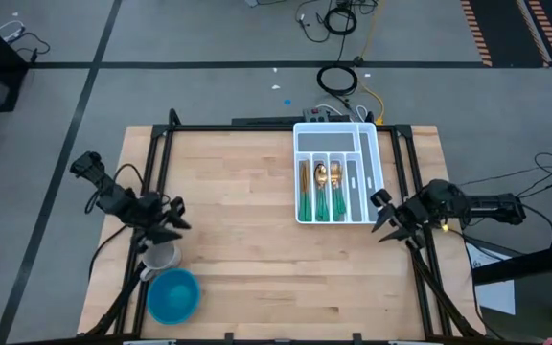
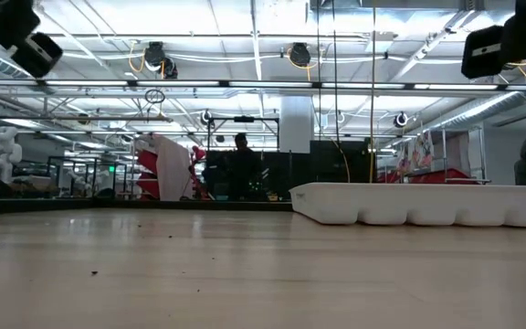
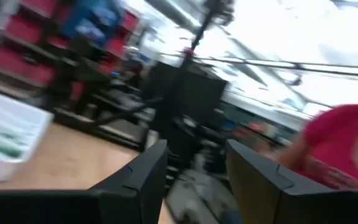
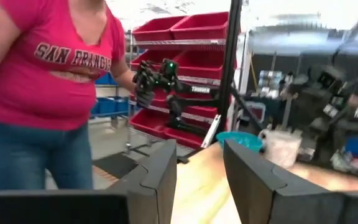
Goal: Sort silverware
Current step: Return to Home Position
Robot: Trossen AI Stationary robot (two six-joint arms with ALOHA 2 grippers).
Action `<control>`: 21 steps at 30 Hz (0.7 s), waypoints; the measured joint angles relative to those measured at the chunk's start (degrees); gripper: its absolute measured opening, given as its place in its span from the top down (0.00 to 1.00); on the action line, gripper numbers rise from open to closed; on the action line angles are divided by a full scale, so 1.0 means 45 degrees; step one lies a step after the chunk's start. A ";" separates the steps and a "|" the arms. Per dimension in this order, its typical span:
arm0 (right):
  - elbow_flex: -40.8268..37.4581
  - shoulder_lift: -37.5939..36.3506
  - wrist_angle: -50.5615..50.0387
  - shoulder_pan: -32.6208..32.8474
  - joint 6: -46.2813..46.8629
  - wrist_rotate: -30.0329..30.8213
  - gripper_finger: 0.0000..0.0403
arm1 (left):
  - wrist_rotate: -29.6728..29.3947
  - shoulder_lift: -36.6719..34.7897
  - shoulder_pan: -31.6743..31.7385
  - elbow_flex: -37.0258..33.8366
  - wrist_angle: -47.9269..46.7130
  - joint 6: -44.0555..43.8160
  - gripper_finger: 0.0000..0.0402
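**Silverware lies in the tray; both tools are empty and open**

The silverware point(image 1: 321, 192) is gathered in the three left-hand slots of the white tray point(image 1: 367, 144). The gold heads point away from you and the teal handles lie at the end nearer the right tool point(image 1: 382, 215). That tool hangs just beside the tray's corner, its fingers apart and holding nothing. The left tool point(image 1: 176, 218) is well apart from the tray, across the table point(image 1: 238, 220), its fingers likewise apart and empty. A pale mug point(image 1: 161, 257) and a blue bowl point(image 1: 172, 294) sit just beside it.

Expect each piece to be light, stiff and thin. The polished gold heads will likely be slippery, so if you lift one, close across the teal handle near its middle. Pieces lie close together in their slots, so a neighbour may be nudged.

No loose pieces show on the table, which is flat, pale wood dotted with a few dark specks. Beyond it lies a bright workshop with red shelf bins, cables on a grey floor and a person in a pink shirt point(image 4: 48, 81) close to the right tool's side.
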 joint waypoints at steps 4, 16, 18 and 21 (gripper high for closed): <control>0.0010 0.0000 -0.0545 0.0000 -0.1663 0.0011 0.69 | 0.1806 0.0000 0.0000 -0.0263 0.0589 0.0496 0.58; 0.0010 0.0049 -0.1696 0.0000 -0.1839 0.0465 0.69 | 0.2627 0.0000 0.0005 -0.0544 -0.1572 0.0467 0.58; 0.0010 0.0049 -0.1707 0.0001 -0.1472 0.1089 0.69 | 0.2768 0.0000 0.0000 -0.0549 -0.1414 0.0443 0.58; 0.0010 0.0053 -0.1758 0.0000 -0.0981 0.1981 0.69 | 0.3001 0.0000 0.0000 -0.0549 -0.1213 0.0477 0.58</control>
